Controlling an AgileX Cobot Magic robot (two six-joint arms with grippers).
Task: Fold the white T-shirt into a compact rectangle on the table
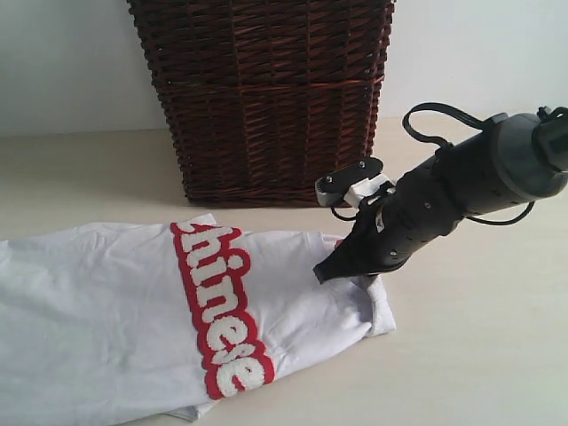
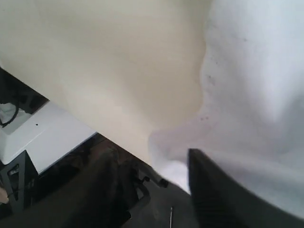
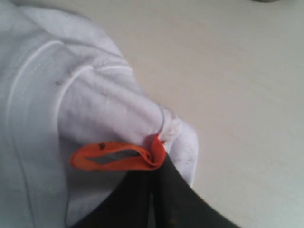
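Lower left of the exterior view: T-shirt (image 1: pixel 106 311), lying flat on the counter (image 1: pixel 479 355) and running off the left and bottom edges of the frame. Its red-edged lettering (image 1: pixel 222 311) crosses the cloth as a slanted band. The neck end points toward centre right, where the right claw (image 1: pixel 327 272) is clenched on the collar. The right wrist view shows its fingers pressed together over bunched fabric, just beside the orange tag (image 3: pixel 114 156).

The left claw (image 2: pixel 152 159) appears only in its own wrist view, with dark fingers at a shirt edge close to the counter's rim. It is released, not gripping.

Handling, as a judgement: the cloth is light, limp and non-fragile. It will sag and drag from any single pinch, and the smooth counter offers little friction to hold the rest in place. Hemmed or ribbed edges such as the collar, shoulder seams and bottom hem give the firmest purchase. Two well-separated holds should keep a fold line straight.

Upper centre, behind the shirt: wicker basket (image 1: pixel 266 98), apart from the cloth.
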